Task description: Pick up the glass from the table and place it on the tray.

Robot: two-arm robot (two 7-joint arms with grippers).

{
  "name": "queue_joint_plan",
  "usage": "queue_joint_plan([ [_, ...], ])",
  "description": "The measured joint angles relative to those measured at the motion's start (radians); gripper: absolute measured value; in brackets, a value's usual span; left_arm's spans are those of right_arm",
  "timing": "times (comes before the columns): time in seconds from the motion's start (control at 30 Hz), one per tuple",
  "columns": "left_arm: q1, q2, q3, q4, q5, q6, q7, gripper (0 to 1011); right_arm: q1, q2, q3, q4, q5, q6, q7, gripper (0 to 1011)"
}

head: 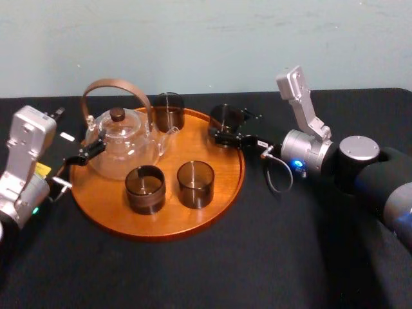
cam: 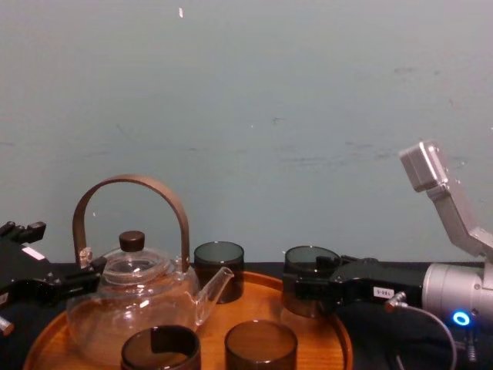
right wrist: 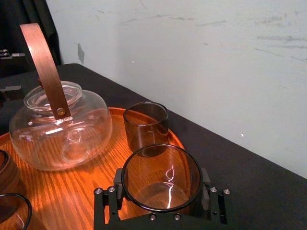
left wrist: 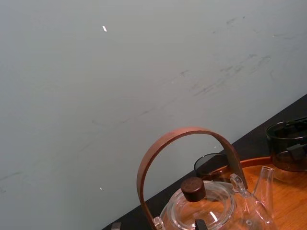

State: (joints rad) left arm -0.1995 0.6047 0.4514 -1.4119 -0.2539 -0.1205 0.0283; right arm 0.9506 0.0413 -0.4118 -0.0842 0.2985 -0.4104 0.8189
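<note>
Glass point(right wrist: 160, 177) clamped between right jaws at tray point(head: 228, 174) rim; left jaws by teapot point(head: 122, 145), wide open.

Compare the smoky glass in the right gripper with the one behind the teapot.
The dark smoky glass tumbler in the right gripper is clamped between its fingers; the matching tumbler behind the clear glass teapot stands free. The held one is at the round orange-brown wooden tray's right rim, the free one at its far edge. Both are upright, empty, alike in shape and tint.
</note>
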Motion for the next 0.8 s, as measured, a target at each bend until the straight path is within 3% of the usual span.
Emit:
queue_joint_plan([
  [0.8, 0.0, 0.0, 0.0, 0.0, 0.0, 0.0, 0.0, 1001, -0.011, 0.004, 0.01, -0.022, -0.011, 0.011, -0.004, 907],
])
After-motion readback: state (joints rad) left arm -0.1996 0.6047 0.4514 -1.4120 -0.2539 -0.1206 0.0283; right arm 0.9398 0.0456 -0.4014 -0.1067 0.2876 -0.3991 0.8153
